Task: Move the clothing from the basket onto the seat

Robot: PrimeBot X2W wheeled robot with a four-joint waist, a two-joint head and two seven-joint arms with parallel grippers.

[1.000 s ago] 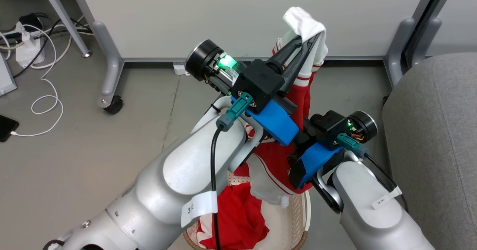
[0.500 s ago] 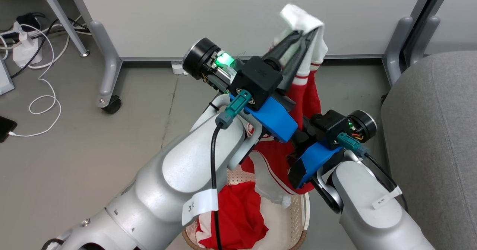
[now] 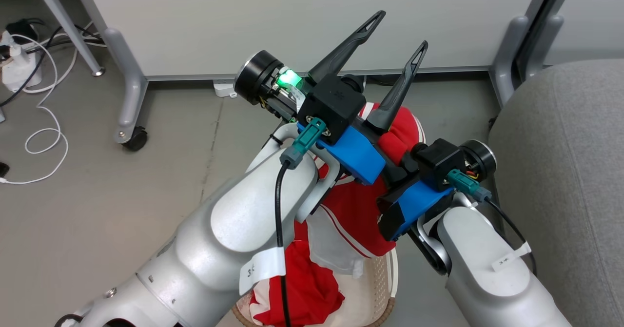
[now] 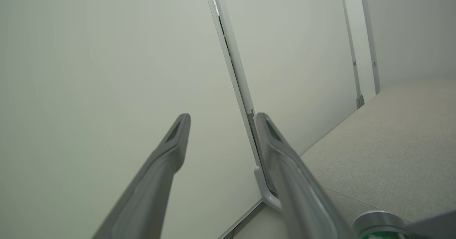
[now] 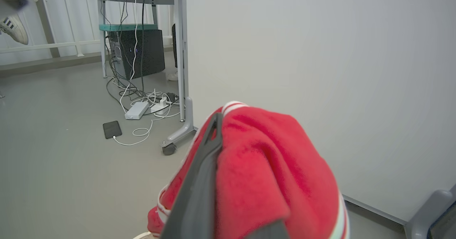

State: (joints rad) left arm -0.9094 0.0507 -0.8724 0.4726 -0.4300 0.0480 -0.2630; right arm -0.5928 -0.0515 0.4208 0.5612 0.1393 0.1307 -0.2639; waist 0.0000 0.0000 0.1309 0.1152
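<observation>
Arms: shiny silver-grey round shells [image 3: 243, 229]
Wrists: bright blue plastic blocks [image 3: 356, 154] under black boxes [image 3: 336, 105]
Plugs: teal plugs [image 3: 302, 144] with thin black cables [image 3: 279, 205]
Light: small green light [image 3: 287, 79]
Tags: white paper tags [image 3: 262, 270]
left gripper [image 3: 402, 28]: two long dark pointy fingers [image 3: 348, 44]

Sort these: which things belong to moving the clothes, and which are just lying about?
Belongs to the job: red fabric garments with white stripes; cream perforated plastic basket with brown rim; large grey fabric seat.
Just lying about: white plastic power strip with cables; black flat phone; white wheeled partition panel.

Clothing [image 3: 360, 210]: at least two pieces (tangle hides exact count); basket [image 3: 382, 288]: one; seat [image 3: 560, 171]: one; phone [image 5: 112, 129]: one.
</observation>
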